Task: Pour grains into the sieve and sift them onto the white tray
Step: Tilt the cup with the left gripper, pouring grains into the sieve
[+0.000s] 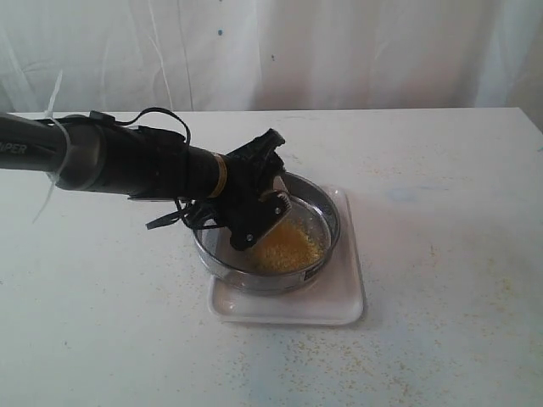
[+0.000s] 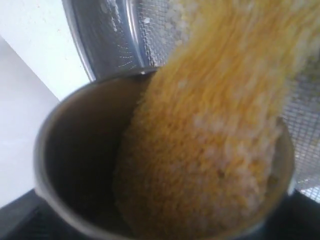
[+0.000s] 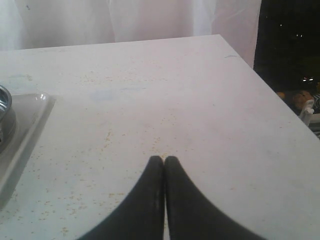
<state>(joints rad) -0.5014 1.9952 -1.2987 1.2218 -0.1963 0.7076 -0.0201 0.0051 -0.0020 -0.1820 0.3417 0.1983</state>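
Observation:
My left gripper (image 1: 261, 208) reaches over the sieve (image 1: 325, 210) and is shut on a small steel cup (image 2: 75, 165), tipped steeply. Yellow grains (image 2: 215, 150) stream out of the cup onto the sieve's mesh (image 2: 150, 30). A golden heap of grains (image 1: 288, 246) lies inside the shiny ring. The sieve rests on the white tray (image 1: 339, 307). In the exterior view the cup is mostly hidden behind the gripper. My right gripper (image 3: 164, 160) is shut on nothing, low over the bare table, to the right of the tray (image 3: 30, 117); it does not show in the exterior view.
Stray grains speckle the white table (image 1: 441, 339) around the tray. In the right wrist view the table's edge (image 3: 285, 107) drops off into a dark area. A white curtain (image 1: 339, 51) hangs behind the table.

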